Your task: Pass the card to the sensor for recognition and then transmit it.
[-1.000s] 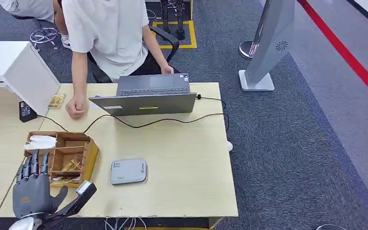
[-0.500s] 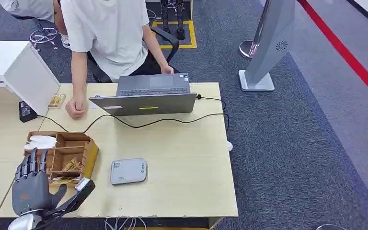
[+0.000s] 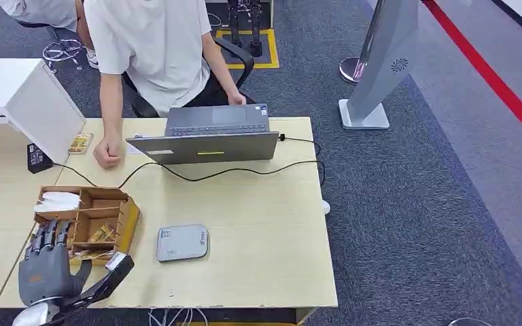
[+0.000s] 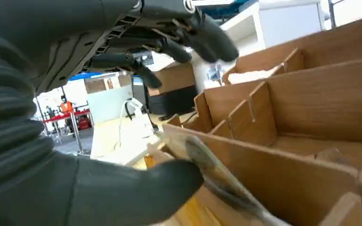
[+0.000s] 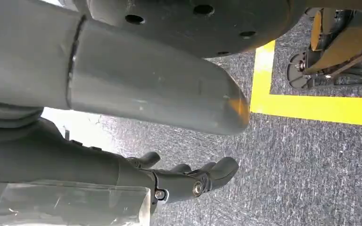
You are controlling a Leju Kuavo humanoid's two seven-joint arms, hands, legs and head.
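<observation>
The dark fingers (image 3: 49,233) of the grey left hand (image 3: 46,270) are extended and spread over the near compartments of the brown wooden divided organiser box (image 3: 128,216), with the thick thumb (image 4: 136,188) lying against the box's near wall; nothing is held between thumb and fingers. The task item appears to be one of the thin cards (image 3: 94,255) standing in the nearest compartment of the box; the left wrist view shows a blurred card edge (image 4: 212,176) just beyond the thumb tip, touching or nearly touching it. The step in hand is judged to be the reach for the card, before any grasp. The next move calls for lowering the fingers into the compartment and pinching a single card against the thumb, then lifting it free of the dividers. The destination is the flat grey rounded card reader (image 3: 182,242), lying on the light wooden table (image 3: 258,231) just beside the box. The right hand (image 5: 188,181) hangs over grey carpet with its fingers loosely curled and apart, holding nothing.
</observation>
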